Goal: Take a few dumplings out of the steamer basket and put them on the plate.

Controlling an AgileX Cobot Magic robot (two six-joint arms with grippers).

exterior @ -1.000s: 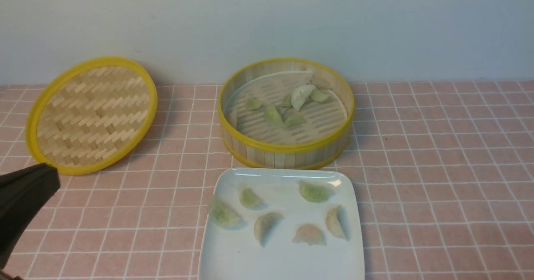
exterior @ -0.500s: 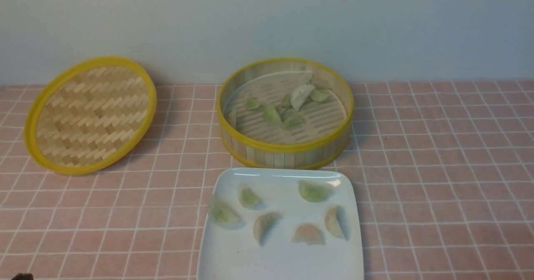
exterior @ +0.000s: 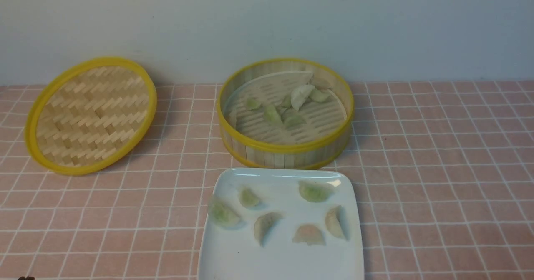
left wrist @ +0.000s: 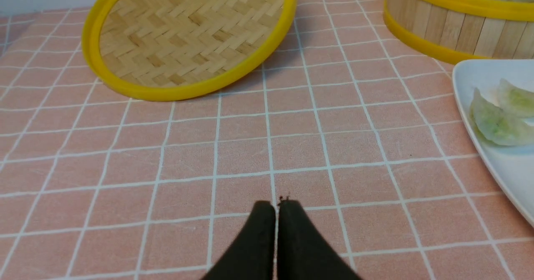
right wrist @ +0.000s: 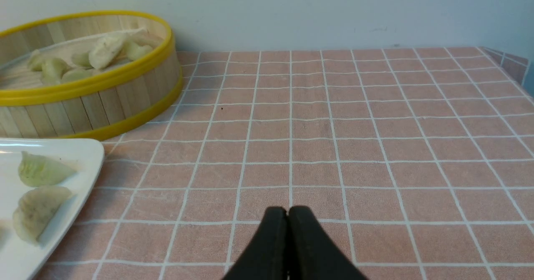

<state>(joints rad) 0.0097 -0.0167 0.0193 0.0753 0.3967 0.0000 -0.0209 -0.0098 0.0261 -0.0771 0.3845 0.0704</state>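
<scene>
The steamer basket (exterior: 288,146) stands at the back centre with several dumplings (exterior: 301,96) on its slotted floor. The white plate (exterior: 233,255) lies in front of it with several dumplings (exterior: 265,225) spread on it. My left gripper (left wrist: 276,205) is shut and empty over bare cloth, to the left of the plate (left wrist: 492,167); only a dark speck of it (exterior: 26,278) shows in the front view. My right gripper (right wrist: 288,210) is shut and empty over bare cloth, to the right of the plate (right wrist: 83,155) and basket (right wrist: 104,100). It is out of the front view.
The flat woven yellow-rimmed lid (exterior: 89,115) leans at the back left, also in the left wrist view (left wrist: 187,38). A pink checked cloth (exterior: 438,167) covers the table, with a pale wall behind. The table's right corner (right wrist: 517,63) shows in the right wrist view.
My left gripper has drawn back out of the front view at the lower left. The dumplings, plate, basket and lid have not moved.
</scene>
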